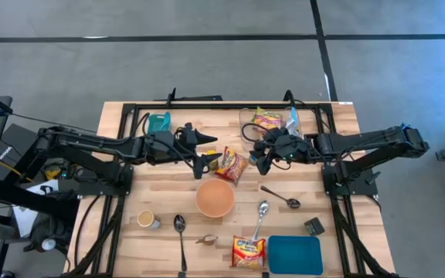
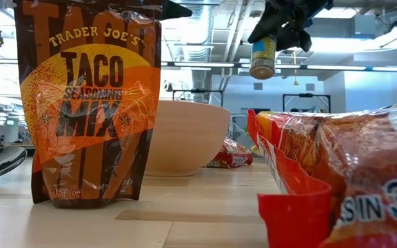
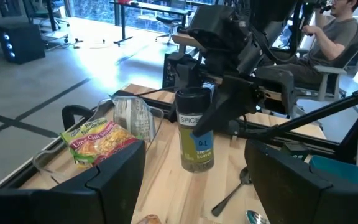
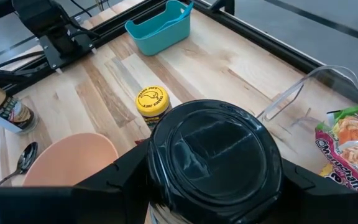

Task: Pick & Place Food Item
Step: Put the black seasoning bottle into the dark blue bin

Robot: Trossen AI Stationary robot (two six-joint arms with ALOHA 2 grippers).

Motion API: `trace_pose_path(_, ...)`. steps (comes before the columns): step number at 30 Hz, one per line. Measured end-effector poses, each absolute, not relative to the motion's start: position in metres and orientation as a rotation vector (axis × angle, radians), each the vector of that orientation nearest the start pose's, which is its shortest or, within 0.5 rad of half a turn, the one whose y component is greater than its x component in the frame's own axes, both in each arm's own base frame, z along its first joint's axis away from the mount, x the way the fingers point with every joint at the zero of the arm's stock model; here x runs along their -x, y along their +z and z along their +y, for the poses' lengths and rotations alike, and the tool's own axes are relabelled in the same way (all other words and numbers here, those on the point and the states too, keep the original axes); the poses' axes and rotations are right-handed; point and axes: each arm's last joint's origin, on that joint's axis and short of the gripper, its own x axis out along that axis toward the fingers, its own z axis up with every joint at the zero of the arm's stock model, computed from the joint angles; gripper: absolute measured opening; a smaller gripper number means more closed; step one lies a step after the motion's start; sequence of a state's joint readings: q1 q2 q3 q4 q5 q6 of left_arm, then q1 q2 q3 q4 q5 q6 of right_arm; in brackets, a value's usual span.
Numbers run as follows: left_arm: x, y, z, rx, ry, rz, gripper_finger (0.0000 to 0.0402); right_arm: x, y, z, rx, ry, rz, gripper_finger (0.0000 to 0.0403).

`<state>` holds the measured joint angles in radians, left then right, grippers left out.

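A clear spice jar [image 3: 194, 134] with a black lid and a white and blue label hangs over the middle of the table, and my right gripper [image 1: 261, 152] is shut on it. The low view shows the jar [image 2: 262, 56] high above the wood. My left gripper [image 1: 205, 150] stands open just to the jar's left at about the same height. Its two fingers [image 3: 114, 177] are wide apart with nothing between them, and the jar is beyond their tips. A peach bowl [image 1: 215, 198] rests on the table nearer than both grippers. My right gripper pinches the jar just below its black lid [image 4: 213, 158], one finger on each side. It comes from the table's right, slanting down. The jar hangs upright below the fingers [image 3: 225, 106], lifted clear of the table.
An orange snack packet [image 1: 232, 164] lies below the grippers. A clear tub with a noodle pack [image 1: 267, 118] and a teal bin [image 1: 159, 121] are at the far side. A yellow-lidded jar [image 4: 152, 102], spoons [image 1: 261, 216], a can [image 1: 147, 219], a blue tray [image 1: 294, 255] and a taco mix pouch [image 2: 88, 103] stand nearer.
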<state>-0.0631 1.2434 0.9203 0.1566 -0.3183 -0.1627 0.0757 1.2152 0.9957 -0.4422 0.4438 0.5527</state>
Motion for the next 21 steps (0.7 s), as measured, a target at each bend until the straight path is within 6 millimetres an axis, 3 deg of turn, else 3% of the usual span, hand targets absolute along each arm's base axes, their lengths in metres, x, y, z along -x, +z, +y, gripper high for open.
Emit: trace_pose_path(21, -0.2805, 0.3167, -0.0087, 0.129, 0.267, 0.143, 0.0271, -0.2533, 0.2968, 0.0071, -0.292, -0.501, 0.561, 0.0211)
